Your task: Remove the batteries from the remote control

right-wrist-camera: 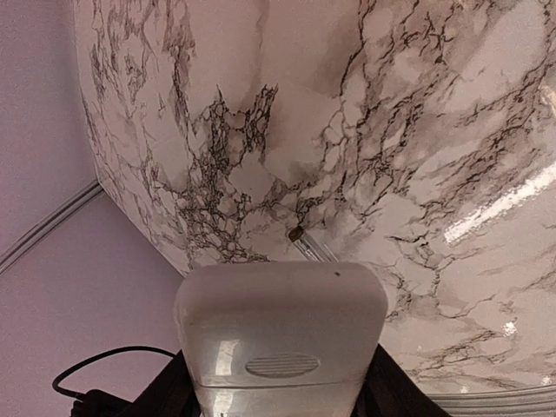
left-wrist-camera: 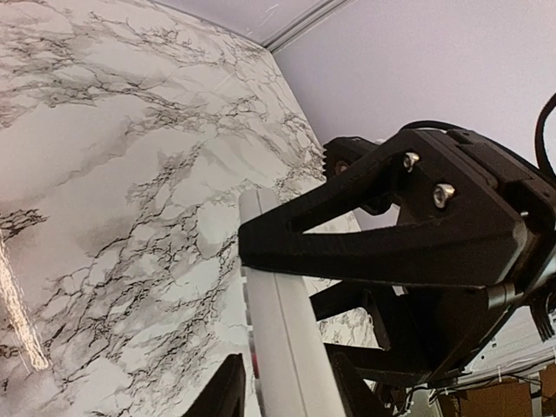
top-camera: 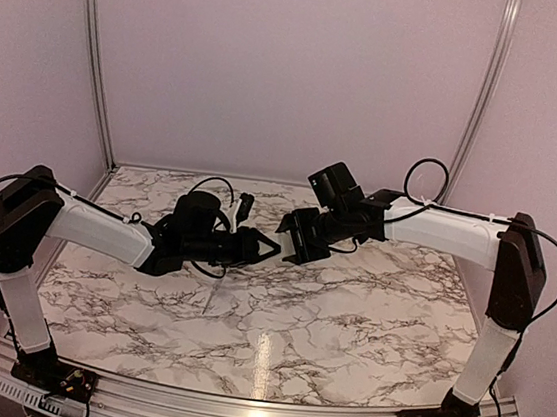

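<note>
Rising from their bases at the near edge of the marble table [top-camera: 344,337], both arms reach inward and meet above mid-table. Left gripper [top-camera: 262,246]: narrowed onto the remote control [left-wrist-camera: 282,339], its two fingers set against the long sides of the white bar, as the left wrist view shows. Right gripper [top-camera: 292,234]: closed over the opposite, rounded end of the same bar. The right wrist view shows dark fingers hugging both flanks of that end, which bears a small oval slot. The remote is thus carried clear of the table, bridged between the two claws. Batteries: not visible in any view. The face with the recess cannot be made out, nor can I tell whether a cover is on. On the near side of the grippers, a thin grey rod [right-wrist-camera: 308,246] lies flat on the marble, apart from everything else.

Step in hand, as I judge it: handing the remote over from the right gripper to the left, ahead of getting at the cells; no battery appears to be out yet. The next move probably calls for one claw to hold the bar firm while the other lets go, comes in at the battery end and works the cells loose. That is fine fingertip work, and the slim bar may twist in a single grip.
</note>
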